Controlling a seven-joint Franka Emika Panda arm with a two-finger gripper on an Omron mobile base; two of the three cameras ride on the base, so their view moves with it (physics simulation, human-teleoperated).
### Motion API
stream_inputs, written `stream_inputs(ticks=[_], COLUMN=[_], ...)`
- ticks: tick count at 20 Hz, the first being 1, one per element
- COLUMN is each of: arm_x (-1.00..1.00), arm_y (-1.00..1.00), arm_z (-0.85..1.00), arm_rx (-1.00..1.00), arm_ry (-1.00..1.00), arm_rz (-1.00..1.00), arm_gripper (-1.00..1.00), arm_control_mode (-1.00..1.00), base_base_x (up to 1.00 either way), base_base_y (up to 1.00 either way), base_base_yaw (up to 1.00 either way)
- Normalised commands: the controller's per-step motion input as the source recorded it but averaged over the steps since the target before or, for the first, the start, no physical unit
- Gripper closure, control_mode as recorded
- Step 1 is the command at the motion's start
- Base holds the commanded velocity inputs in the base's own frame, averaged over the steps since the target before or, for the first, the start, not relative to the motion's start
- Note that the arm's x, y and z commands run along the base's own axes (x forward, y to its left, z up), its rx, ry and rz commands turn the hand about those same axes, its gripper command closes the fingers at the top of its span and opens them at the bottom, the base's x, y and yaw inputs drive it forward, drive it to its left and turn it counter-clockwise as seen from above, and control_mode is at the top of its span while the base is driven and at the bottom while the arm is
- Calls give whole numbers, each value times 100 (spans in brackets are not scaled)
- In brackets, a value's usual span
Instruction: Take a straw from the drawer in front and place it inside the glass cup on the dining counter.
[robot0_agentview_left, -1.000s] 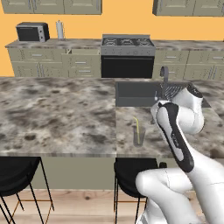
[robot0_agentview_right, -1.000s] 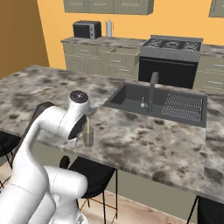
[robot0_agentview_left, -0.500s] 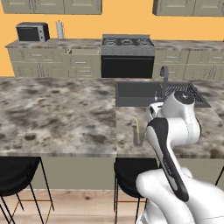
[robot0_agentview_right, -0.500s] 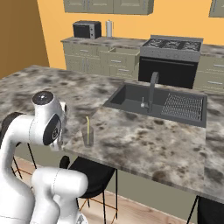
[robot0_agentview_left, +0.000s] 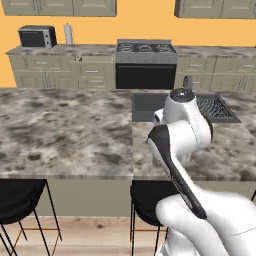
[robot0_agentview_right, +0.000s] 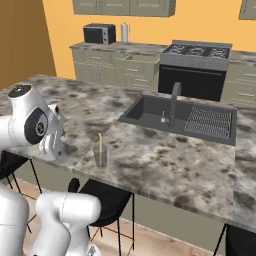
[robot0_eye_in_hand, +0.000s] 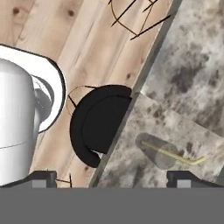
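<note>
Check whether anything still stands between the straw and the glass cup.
Nothing visible does: the straw already stands inside the glass cup on the dining counter. The open gripper hangs above it, holding nothing.

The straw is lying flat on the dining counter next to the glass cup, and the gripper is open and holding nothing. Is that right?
Not quite. The straw is not lying on the dining counter: it stands inside the glass cup, its top leaning above the rim, as the right base view shows. The rest holds: in the hand view the gripper is open and holds nothing.
</note>
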Motion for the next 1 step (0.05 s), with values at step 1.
stream_inputs(ticks=[1], arm_x=[0], arm_y=[0], arm_z=[10], arm_rx=[-6], arm_ry=[5], arm_rz=[0], arm_gripper=[-100], arm_control_mode=[-100], base_base_x=[0], base_base_y=[0], base_base_yaw=[0])
